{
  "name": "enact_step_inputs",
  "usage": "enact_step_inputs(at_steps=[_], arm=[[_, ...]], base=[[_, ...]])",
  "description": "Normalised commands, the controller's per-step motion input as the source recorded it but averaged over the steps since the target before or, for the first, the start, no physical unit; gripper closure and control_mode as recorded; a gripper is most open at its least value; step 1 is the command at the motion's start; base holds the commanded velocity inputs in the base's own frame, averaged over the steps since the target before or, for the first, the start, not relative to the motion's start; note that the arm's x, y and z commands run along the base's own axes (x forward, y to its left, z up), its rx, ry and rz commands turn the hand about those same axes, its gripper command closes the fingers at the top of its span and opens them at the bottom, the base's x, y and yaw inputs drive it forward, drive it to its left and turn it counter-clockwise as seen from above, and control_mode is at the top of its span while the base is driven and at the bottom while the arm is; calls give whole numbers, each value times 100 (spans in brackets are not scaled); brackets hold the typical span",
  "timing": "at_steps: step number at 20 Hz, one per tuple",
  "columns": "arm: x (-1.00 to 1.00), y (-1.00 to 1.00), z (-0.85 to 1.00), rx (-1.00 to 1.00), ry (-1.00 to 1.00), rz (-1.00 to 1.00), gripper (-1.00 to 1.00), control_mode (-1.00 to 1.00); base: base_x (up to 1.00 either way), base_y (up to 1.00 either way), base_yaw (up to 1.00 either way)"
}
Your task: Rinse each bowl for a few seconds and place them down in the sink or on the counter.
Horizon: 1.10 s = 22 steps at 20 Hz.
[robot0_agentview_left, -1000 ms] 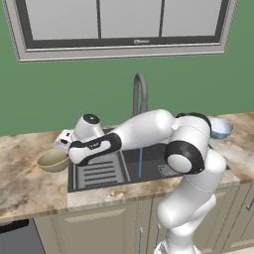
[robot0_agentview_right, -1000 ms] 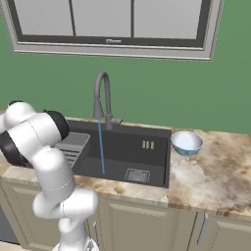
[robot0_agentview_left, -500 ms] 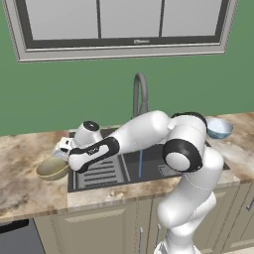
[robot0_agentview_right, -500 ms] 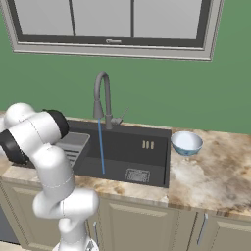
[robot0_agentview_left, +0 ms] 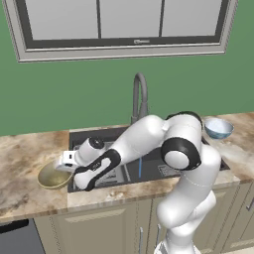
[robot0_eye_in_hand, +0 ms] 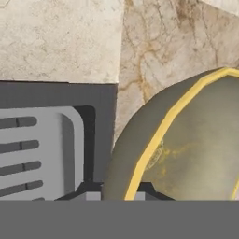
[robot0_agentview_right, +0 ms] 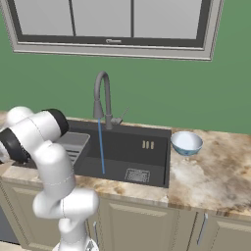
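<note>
The olive-gold bowl (robot0_agentview_left: 52, 175) is low over the counter (robot0_agentview_left: 24, 149), just left of the sink (robot0_agentview_left: 115, 134); I cannot tell whether it touches the stone. My gripper (robot0_agentview_left: 63, 163) is shut on the bowl's right rim. In the hand view the yellow rim of this bowl (robot0_eye_in_hand: 186, 140) runs down between the finger tips of the gripper (robot0_eye_in_hand: 119, 191), with the speckled counter (robot0_eye_in_hand: 163, 46) behind it. The pale blue bowl (robot0_agentview_left: 218, 127) (robot0_agentview_right: 186, 142) stands upright on the counter right of the sink (robot0_agentview_right: 128, 146).
A thin blue water stream (robot0_agentview_right: 101, 147) (robot0_agentview_left: 140, 168) falls from the tall grey faucet (robot0_agentview_right: 102, 93) (robot0_agentview_left: 140, 94) into the basin. The grey ribbed rack (robot0_eye_in_hand: 37, 149) (robot0_agentview_right: 73, 142) lies in the sink's left part. My arm spans the sink's front. A window sits above.
The arm has carried the olive-gold bowl down and a little toward the front, to the counter left of the sink. The blue bowl and the water stream are unchanged.
</note>
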Motion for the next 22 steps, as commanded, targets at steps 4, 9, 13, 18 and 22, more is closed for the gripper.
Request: enact_step_inputs(at_steps=[4, 9, 13, 18, 22], arm=[[-13, 0, -35, 0, -14, 10, 100, -100], [-6, 11, -27, 1, -11, 7, -100, -100], [0, 11, 4, 1, -6, 5, -100, -100], [0, 8, 34, 3, -4, 4, -100, -100], [0, 8, 36, 4, 0, 1, -100, -100]], base=[[0, 0, 0], [0, 0, 0], [0, 0, 0], [0, 0, 0], [0, 0, 0]])
